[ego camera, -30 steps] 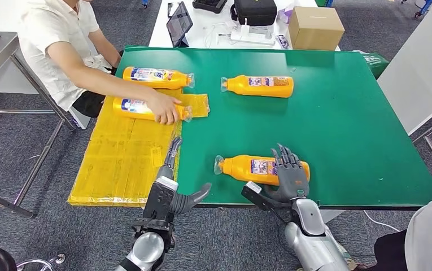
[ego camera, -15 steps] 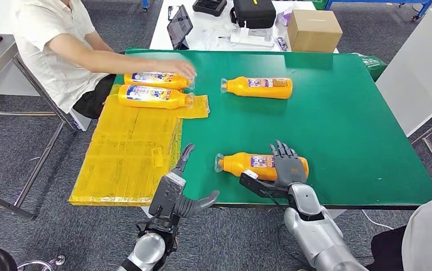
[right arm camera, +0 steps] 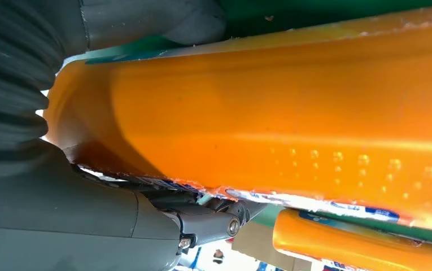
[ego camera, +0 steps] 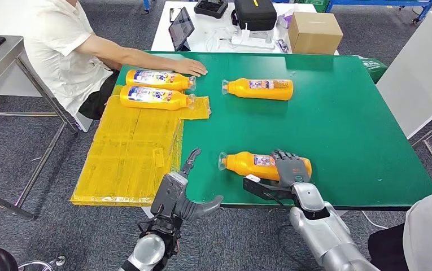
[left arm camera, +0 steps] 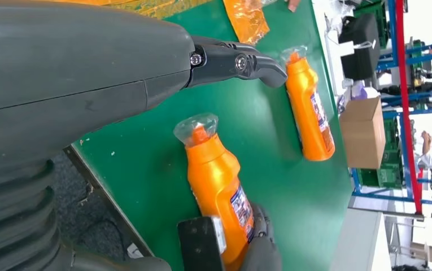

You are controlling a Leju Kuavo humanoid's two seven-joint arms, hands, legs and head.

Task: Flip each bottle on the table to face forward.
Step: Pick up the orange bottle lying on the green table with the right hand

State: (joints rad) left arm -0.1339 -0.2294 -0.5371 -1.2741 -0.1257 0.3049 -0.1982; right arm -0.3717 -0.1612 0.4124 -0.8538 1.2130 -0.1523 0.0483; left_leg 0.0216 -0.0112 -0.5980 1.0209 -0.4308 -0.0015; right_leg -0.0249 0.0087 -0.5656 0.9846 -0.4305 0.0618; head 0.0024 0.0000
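Right hand (ego camera: 290, 169) wraps the nearest bottle (ego camera: 257, 164), lying by the surface's (ego camera: 343, 130) near edge; left hand (ego camera: 188, 192) hovers spread, holding nothing. Its smooth round body could slip mid-flip and roll off.

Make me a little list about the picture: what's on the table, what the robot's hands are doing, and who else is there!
table: green, with a yellow sheet over its left edge
bottles: four orange ones, all lying down
near bottle: by the front edge, cap to the left
far bottle: alone mid-table
left bottles: and, side by side at the sheet's far edge
right hand: fingers curled over the near bottle's base end, gripping it
left hand: holds nothing, fingers apart
person: seated at the left, hand flat on the table
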